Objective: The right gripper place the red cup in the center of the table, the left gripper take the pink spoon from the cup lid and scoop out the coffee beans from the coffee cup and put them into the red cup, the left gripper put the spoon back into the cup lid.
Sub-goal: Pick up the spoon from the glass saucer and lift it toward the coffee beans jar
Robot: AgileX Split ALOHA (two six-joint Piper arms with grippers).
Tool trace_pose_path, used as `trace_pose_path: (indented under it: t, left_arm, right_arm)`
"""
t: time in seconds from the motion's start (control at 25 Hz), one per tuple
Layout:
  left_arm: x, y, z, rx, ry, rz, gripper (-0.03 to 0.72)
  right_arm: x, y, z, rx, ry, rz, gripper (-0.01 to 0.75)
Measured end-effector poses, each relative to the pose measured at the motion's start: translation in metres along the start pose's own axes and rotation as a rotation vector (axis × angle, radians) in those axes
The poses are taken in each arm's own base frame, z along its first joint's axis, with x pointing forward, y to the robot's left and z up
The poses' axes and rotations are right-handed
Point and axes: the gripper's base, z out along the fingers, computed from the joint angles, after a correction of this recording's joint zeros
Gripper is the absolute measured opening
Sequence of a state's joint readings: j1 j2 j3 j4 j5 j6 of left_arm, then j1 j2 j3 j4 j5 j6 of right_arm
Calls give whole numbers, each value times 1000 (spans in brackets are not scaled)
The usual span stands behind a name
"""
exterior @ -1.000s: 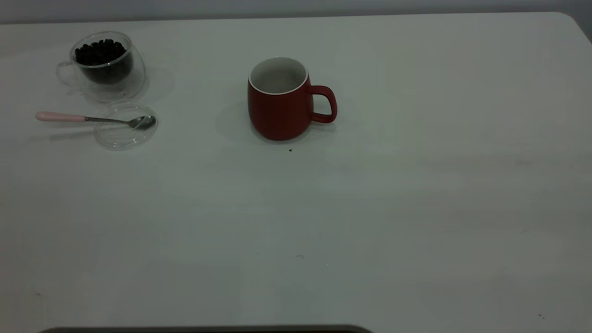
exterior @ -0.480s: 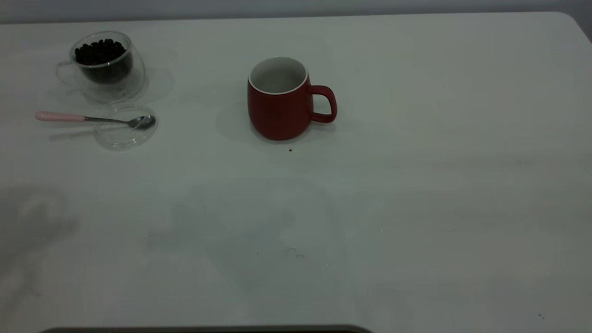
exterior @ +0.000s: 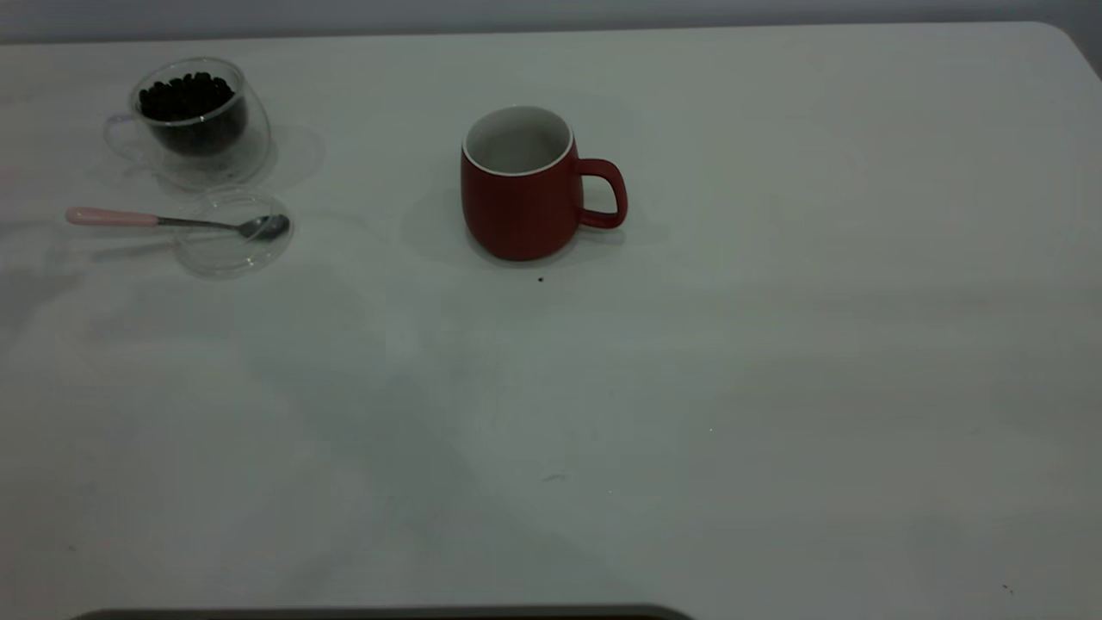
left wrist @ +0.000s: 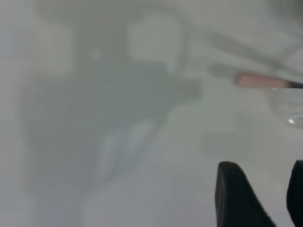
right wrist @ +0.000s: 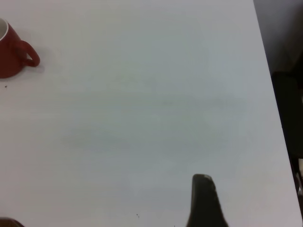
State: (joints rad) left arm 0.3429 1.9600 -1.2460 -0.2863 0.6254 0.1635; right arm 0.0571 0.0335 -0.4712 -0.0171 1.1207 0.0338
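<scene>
The red cup [exterior: 521, 202] stands upright and empty near the middle of the table [exterior: 775, 362], handle to the right; it also shows far off as the red cup [right wrist: 9, 52] in the right wrist view. At the back left the glass coffee cup [exterior: 194, 120] holds the coffee beans [exterior: 187, 95]. In front of it the pink spoon [exterior: 172, 221] rests across the clear cup lid [exterior: 219, 254], handle pointing left. Neither arm shows in the exterior view. My left gripper [left wrist: 263, 163] hovers open and empty short of the spoon's pink handle [left wrist: 260, 80]. My right gripper [right wrist: 258, 194] is open over bare table, one finger [right wrist: 204, 198] showing.
A tiny dark speck [exterior: 541, 279] lies just in front of the red cup. The table's rounded back right corner [exterior: 1063, 39] and its right edge [right wrist: 272, 85] are in view. A dark strip [exterior: 387, 613] runs along the bottom edge of the exterior view.
Soft shadows have drifted over the left and front of the table, now reaching toward the spoon's handle. The cups, lid and spoon have not moved.
</scene>
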Motion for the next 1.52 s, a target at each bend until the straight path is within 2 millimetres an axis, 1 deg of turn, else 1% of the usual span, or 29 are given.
trace_pose_path:
  t: [0.12, 0.24, 0.32, 0.4, 0.48, 0.56, 0.6, 0.72, 0.8, 0.88, 1.0, 1.2, 1.32, 1.52]
  left_arm:
    - [-14, 23, 27, 102, 119, 47, 330]
    - [-24, 40, 46, 232, 155, 106, 330]
    - [-29, 50, 56, 274, 128, 150, 330]
    - [-32, 55, 66, 292, 94, 166, 330]
    - [-33, 54, 71, 312, 72, 165, 341]
    - [-34, 53, 76, 340, 56, 150, 382]
    - [-34, 52, 78, 355, 49, 141, 408]
    - [-33, 51, 88, 383, 49, 119, 531]
    - [-30, 52, 97, 395, 64, 102, 599]
    - [-28, 54, 106, 405, 79, 89, 636]
    - [-29, 55, 118, 421, 74, 104, 643]
    - [-37, 51, 130, 518, 20, 100, 614]
    - [-35, 46, 139, 574, 36, 109, 599]
    - [-27, 41, 153, 605, 81, 114, 596]
  right_arm:
    - [0, 0, 0, 0, 0, 0, 535]
    - [0, 0, 0, 0, 0, 0, 535]
    - [0, 0, 0, 0, 0, 0, 535]
    - [0, 0, 0, 0, 0, 0, 535]
    - [0, 0, 0, 0, 0, 0, 535]
    - [0, 0, 0, 0, 0, 0, 535]
    - [0, 0, 0, 0, 0, 0, 535]
    - [0, 0, 0, 0, 0, 0, 535]
    - [0, 0, 0, 0, 0, 0, 535]
    - [0, 0, 0, 0, 0, 0, 535]
    - [0, 0, 0, 0, 0, 0, 535]
    - [0, 0, 0, 0, 0, 0, 535]
    - [0, 0, 0, 0, 0, 0, 535]
    - [0, 0, 0, 0, 0, 0, 535]
